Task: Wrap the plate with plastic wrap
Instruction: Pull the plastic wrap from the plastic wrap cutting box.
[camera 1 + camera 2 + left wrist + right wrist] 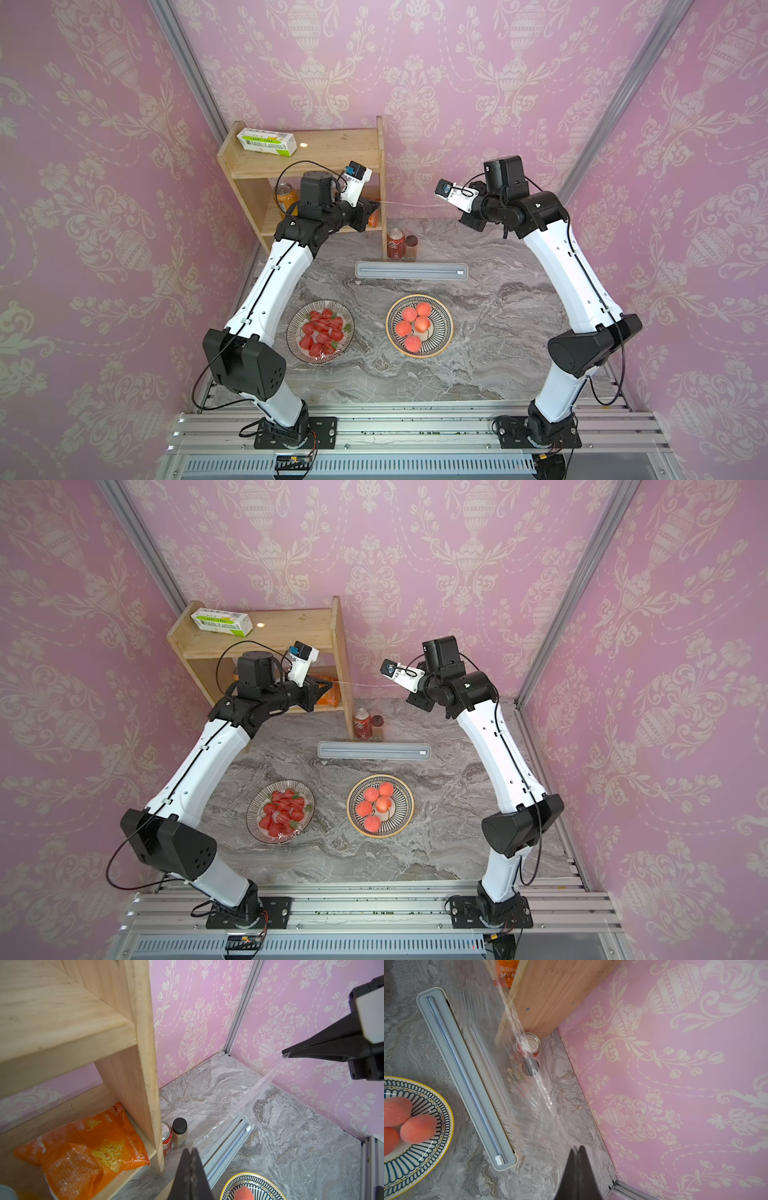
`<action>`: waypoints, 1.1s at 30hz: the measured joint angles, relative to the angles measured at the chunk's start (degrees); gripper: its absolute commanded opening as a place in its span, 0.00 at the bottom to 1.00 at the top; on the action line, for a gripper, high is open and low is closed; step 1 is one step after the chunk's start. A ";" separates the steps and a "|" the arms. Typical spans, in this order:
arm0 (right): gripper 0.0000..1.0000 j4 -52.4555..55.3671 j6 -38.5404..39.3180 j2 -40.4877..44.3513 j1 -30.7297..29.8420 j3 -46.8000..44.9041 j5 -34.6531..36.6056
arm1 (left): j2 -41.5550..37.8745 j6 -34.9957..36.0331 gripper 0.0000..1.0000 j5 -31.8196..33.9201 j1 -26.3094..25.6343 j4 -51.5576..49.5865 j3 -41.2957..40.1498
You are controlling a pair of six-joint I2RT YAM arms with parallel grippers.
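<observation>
Both grippers are raised at the back of the table with a sheet of clear plastic wrap point(249, 1101) stretched between them. The left gripper point(190, 1150) is shut on one top corner of the film, beside the shelf's side board. Pinching the other corner, the right gripper point(577, 1148) is shut too. In both top views the film's top edge point(415, 205) point(365, 685) shows as a thin line from the left gripper point(376, 203) to the right gripper point(460, 212). Below it the film falls toward the long cream box point(411, 270) point(467, 1076). A plate point(446, 328) with peaches lies in front of the box.
A wooden shelf point(324, 149) stands at the back left, with a green-and-white carton point(267, 142) on top and an orange chip bag point(83, 1147) inside. A red can point(395, 243) and a dark-capped jar point(411, 245) stand behind the box. Left of the peaches lies a strawberry plate point(294, 332).
</observation>
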State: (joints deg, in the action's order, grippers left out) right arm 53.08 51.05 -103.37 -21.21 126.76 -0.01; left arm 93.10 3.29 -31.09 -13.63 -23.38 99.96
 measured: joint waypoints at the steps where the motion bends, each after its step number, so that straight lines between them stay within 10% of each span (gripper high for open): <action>1: 0.00 0.02 0.00 0.02 0.00 0.13 0.02 | 0.00 -0.02 0.00 0.00 -0.07 0.00 0.00; 33: 0.00 0.26 0.24 0.00 0.00 2.19 0.96 | 0.02 0.00 0.00 0.42 -0.48 -0.02 0.98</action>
State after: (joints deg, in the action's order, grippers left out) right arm 53.34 51.29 -103.37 -21.21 128.95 0.95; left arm 93.12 3.29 -30.68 -14.11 -23.40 100.95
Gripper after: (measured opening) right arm 0.037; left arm 0.039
